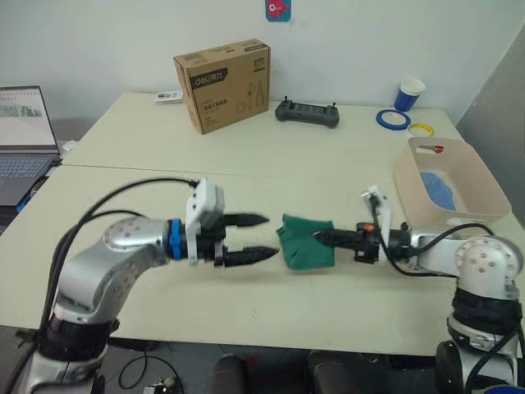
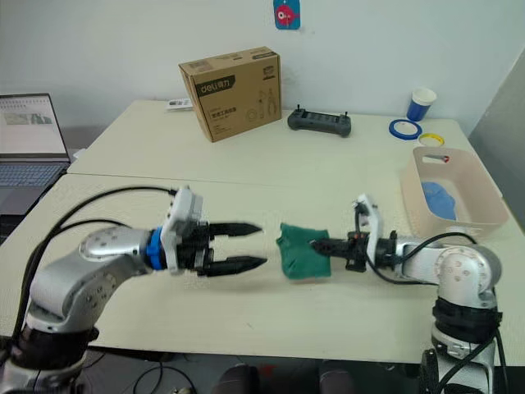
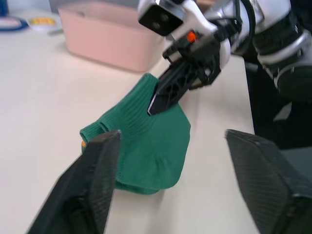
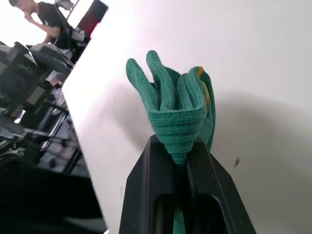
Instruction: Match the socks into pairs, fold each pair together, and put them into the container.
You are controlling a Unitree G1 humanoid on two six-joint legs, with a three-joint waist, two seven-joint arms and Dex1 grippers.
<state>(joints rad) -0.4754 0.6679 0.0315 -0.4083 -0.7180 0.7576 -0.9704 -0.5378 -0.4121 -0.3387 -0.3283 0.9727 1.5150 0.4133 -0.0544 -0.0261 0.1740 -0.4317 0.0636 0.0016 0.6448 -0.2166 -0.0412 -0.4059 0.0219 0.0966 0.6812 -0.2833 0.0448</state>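
Near the front edge of the pale desk [image 1: 246,320], a folded bundle of dark green knitted socks [image 1: 305,242] is pinched between the pressed-together black fingers of the right gripper [image 1: 321,238]. The left gripper [image 1: 261,237] is held just beside the bundle, not touching it, fingers spread. Toward the desk's right edge the pale pink rectangular plastic container [image 1: 459,207] is seen, with what appears to be light blue fabric [image 1: 438,190] inside. A brown cardboard box [image 1: 223,84] stands near the far edge.

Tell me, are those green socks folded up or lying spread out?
Folded: the green socks form one compact bundle with stacked layers, pinched by the right gripper.
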